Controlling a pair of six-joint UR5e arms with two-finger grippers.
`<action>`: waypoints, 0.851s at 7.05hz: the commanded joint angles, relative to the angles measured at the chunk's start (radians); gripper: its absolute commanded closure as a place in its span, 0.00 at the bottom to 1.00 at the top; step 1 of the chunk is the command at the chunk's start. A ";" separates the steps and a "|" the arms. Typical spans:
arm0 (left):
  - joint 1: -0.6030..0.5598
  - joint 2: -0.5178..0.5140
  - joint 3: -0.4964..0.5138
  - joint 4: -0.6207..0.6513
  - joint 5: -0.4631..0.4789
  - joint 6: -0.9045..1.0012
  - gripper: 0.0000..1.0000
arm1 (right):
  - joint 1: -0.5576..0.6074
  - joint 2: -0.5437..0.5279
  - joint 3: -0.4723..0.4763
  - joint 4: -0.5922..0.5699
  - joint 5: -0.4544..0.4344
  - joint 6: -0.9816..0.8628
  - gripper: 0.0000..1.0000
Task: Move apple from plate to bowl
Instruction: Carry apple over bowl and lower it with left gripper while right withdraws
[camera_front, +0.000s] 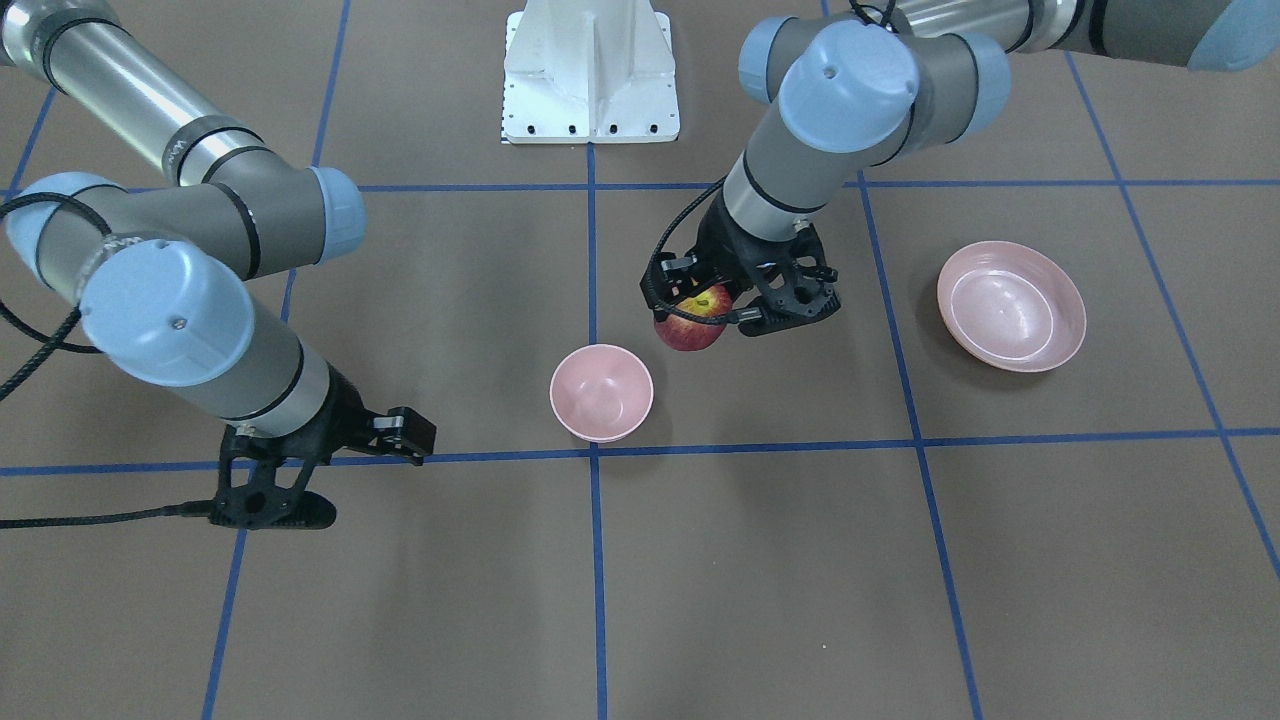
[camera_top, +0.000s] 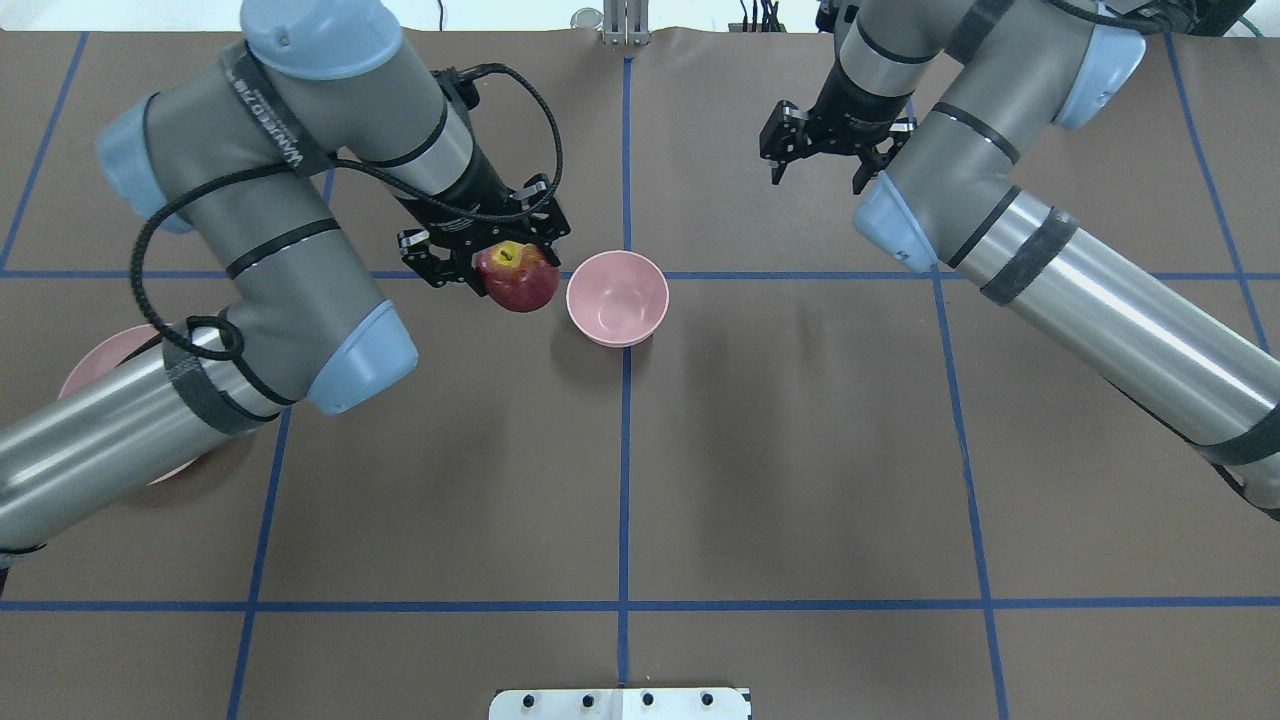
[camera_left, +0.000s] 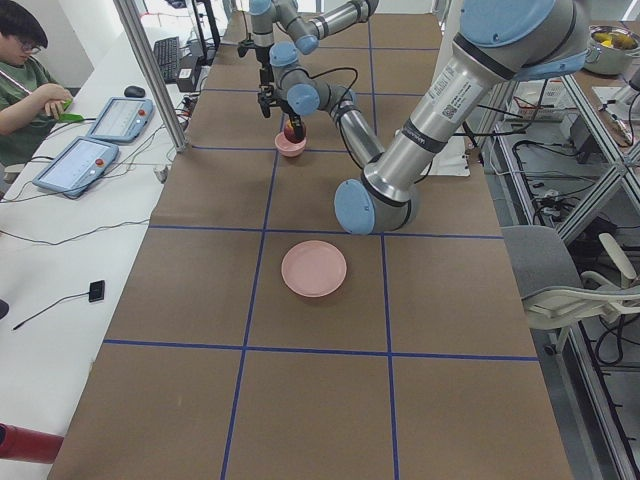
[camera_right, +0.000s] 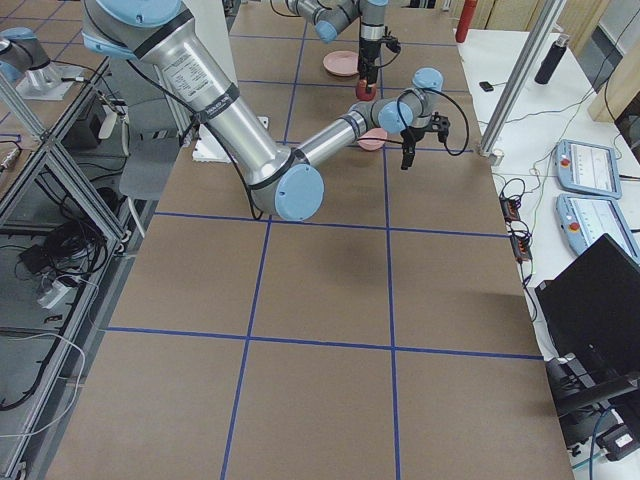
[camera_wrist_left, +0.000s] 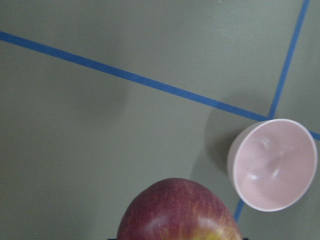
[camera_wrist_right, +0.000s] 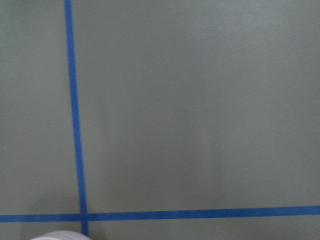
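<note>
My left gripper (camera_top: 505, 268) is shut on the red apple (camera_top: 519, 280) and holds it above the table, just beside the small pink bowl (camera_top: 617, 297), not over it. In the front-facing view the apple (camera_front: 688, 322) hangs up and to the right of the bowl (camera_front: 601, 392). The left wrist view shows the apple (camera_wrist_left: 179, 212) at the bottom edge and the empty bowl (camera_wrist_left: 274, 165) to the right. The pink plate (camera_front: 1010, 305) is empty and lies apart; overhead it (camera_top: 85, 362) is mostly hidden under my left arm. My right gripper (camera_top: 816, 168) is open and empty, away from the bowl.
The brown table carries a grid of blue tape lines (camera_top: 625, 450). The robot's white base plate (camera_front: 592, 75) sits at the table's edge. In the exterior left view, an operator (camera_left: 25, 85) sits at a side desk with tablets.
</note>
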 joint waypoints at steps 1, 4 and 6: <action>0.035 -0.132 0.195 -0.038 0.070 -0.025 1.00 | 0.072 -0.084 0.067 -0.059 0.013 -0.128 0.00; 0.066 -0.148 0.287 -0.130 0.087 -0.029 1.00 | 0.138 -0.164 0.104 -0.057 0.044 -0.205 0.00; 0.093 -0.161 0.322 -0.136 0.120 -0.029 1.00 | 0.172 -0.213 0.110 -0.055 0.044 -0.321 0.00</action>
